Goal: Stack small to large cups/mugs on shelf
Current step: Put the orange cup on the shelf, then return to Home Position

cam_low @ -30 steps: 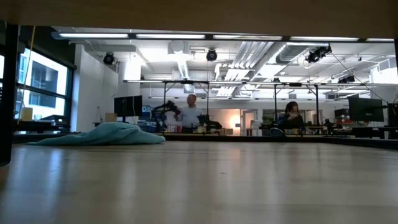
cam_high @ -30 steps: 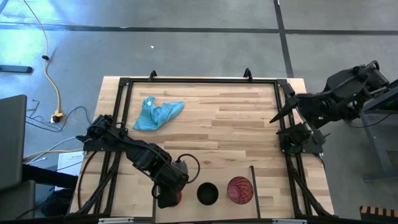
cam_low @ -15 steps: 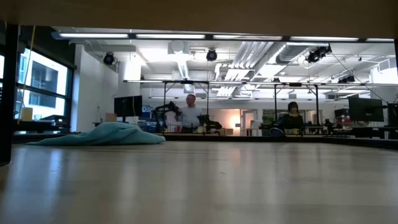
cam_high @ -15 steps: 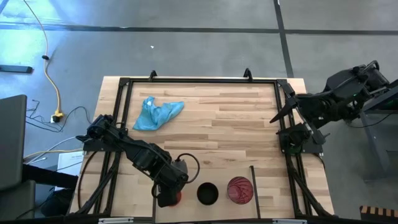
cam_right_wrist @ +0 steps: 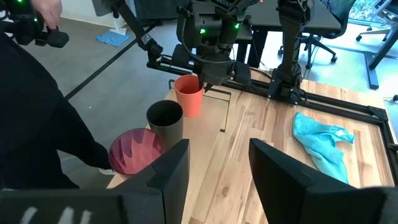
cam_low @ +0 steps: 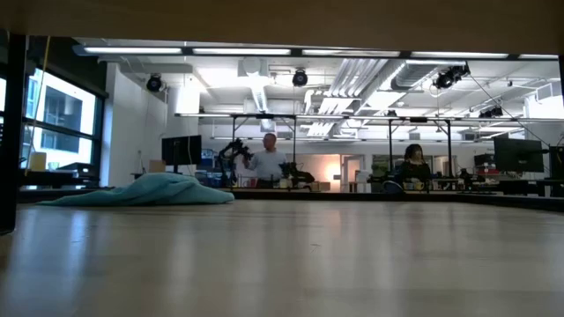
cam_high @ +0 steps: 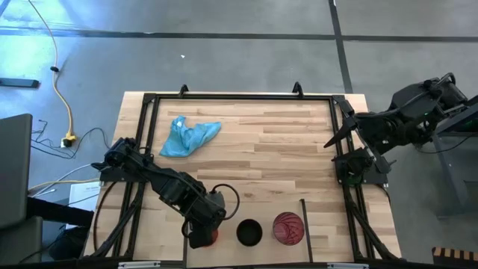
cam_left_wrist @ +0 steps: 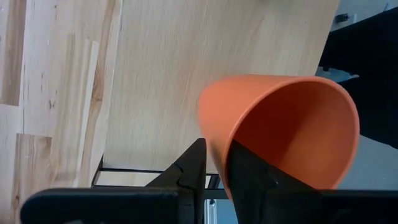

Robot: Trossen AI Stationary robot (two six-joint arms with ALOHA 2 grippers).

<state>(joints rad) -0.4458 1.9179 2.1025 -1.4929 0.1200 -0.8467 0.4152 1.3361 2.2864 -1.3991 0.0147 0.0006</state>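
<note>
Wooden table in a lab, black frame round it; blue cloth lies at the far left, well clear of the work. People show in the room beyond, in the low view.

Three cups stand in a row at the near edge, apart from one another: orange cup, black cup, red cup. A thin black bar stands just beside the red one.

Left gripper is at the orange cup, fingers clamped over its wall, one inside the rim, one outside. From the right wrist view the cup looks upright and on the wood, though I cannot tell for sure whether it is lifted.

Right gripper waits at the right frame edge, fingers apart, holding nothing.

Progress, as I judge it: early. Nothing nested yet. First cup gripped; all stacking is left to do.
</note>
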